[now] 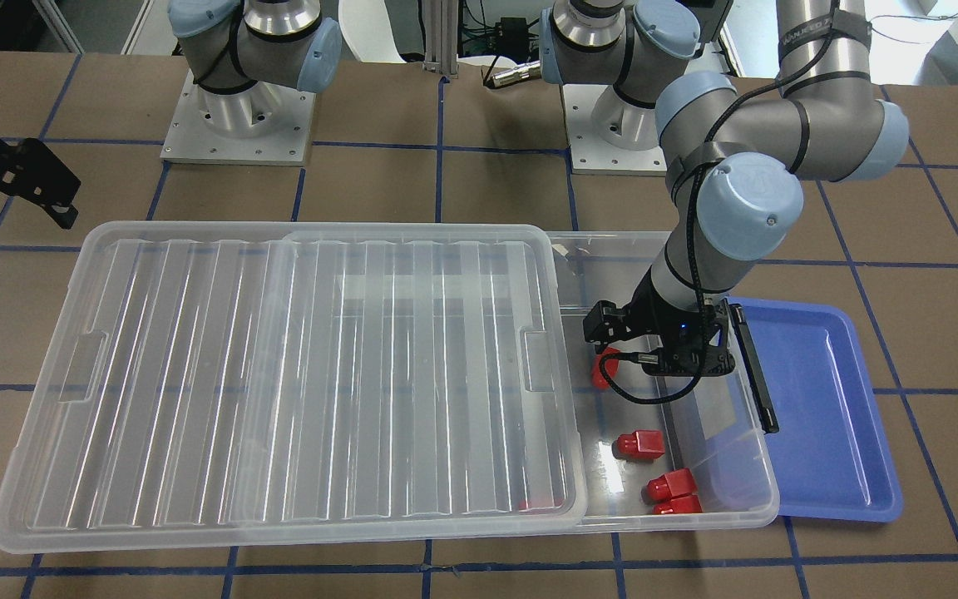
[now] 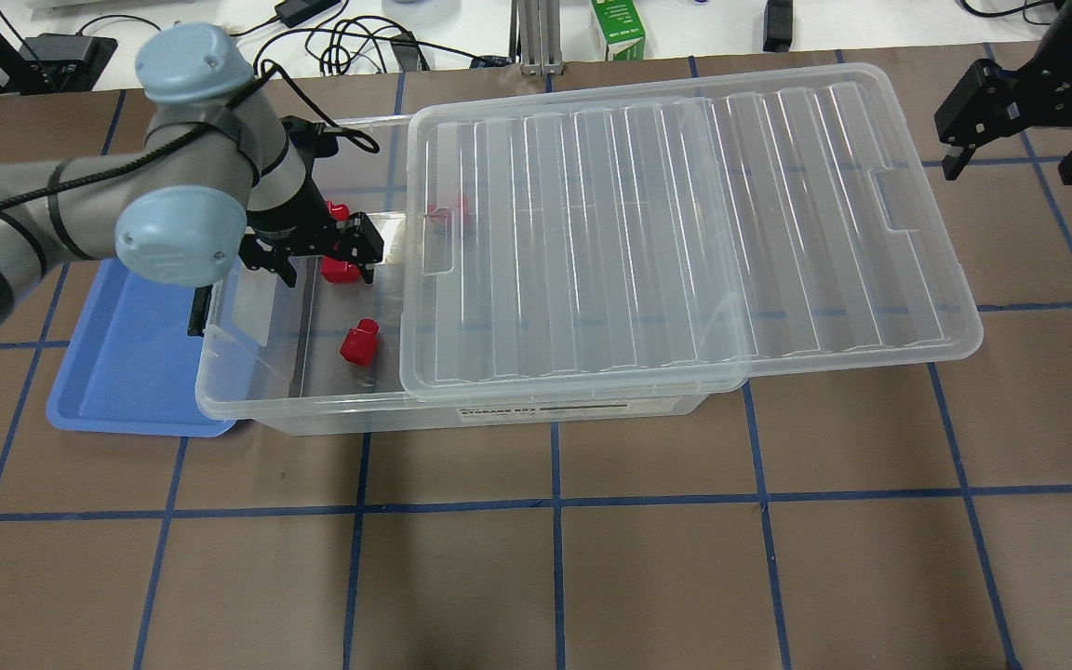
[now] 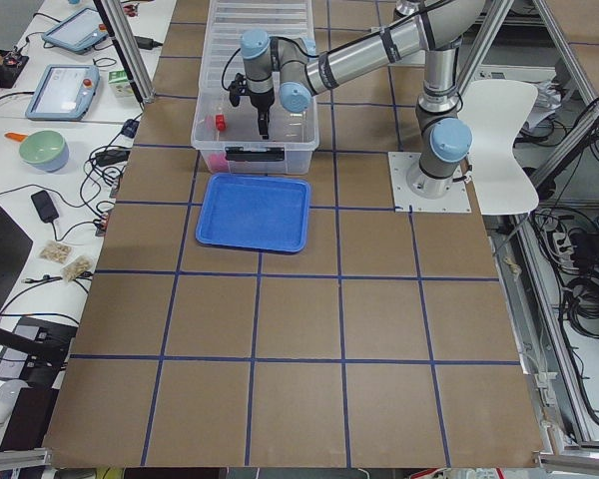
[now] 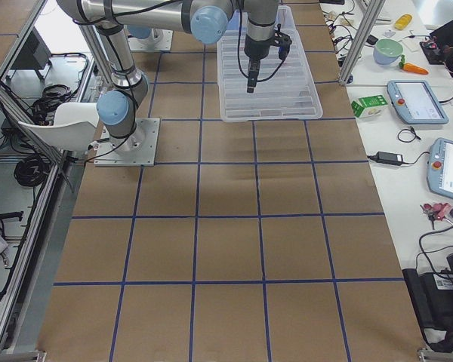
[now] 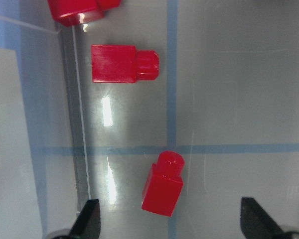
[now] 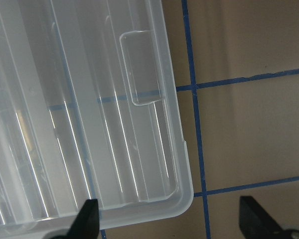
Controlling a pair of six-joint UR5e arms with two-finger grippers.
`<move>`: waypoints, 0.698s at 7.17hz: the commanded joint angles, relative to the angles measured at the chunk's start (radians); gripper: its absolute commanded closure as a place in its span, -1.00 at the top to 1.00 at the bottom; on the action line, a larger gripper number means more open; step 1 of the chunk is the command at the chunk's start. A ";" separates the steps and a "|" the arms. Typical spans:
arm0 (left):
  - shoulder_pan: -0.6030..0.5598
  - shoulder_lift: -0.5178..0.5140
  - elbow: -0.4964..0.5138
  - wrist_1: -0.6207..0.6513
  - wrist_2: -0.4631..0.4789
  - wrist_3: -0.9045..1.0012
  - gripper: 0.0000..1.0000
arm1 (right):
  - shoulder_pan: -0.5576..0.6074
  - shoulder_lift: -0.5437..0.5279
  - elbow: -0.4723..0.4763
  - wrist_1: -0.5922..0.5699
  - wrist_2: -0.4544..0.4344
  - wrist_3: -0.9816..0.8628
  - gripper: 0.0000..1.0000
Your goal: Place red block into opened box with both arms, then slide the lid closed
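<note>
My left tool [image 5: 169, 221] gapes empty over a red block [image 5: 162, 186] in the box [image 2: 331, 409]; my right tool [image 6: 169, 219] likewise, above blue-taped counter [image 2: 648, 577] at two o'clock of the lid [image 2: 685, 233].

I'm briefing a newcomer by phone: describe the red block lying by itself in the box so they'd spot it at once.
Find the translucent box, then its uncovered end beside the blue tray. On that bare floor, the red block meant lies alone nearest the robot-side wall; the other blocks lie farther away, toward the far wall.
</note>
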 commanded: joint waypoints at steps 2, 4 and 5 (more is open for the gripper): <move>-0.009 0.101 0.166 -0.225 0.005 -0.001 1.00 | -0.006 0.035 0.006 -0.001 0.002 -0.012 1.00; -0.011 0.169 0.170 -0.242 0.009 -0.001 1.00 | -0.046 0.097 0.006 -0.065 -0.003 -0.021 1.00; -0.009 0.181 0.167 -0.253 0.017 -0.001 1.00 | -0.064 0.106 0.006 -0.084 0.000 -0.026 1.00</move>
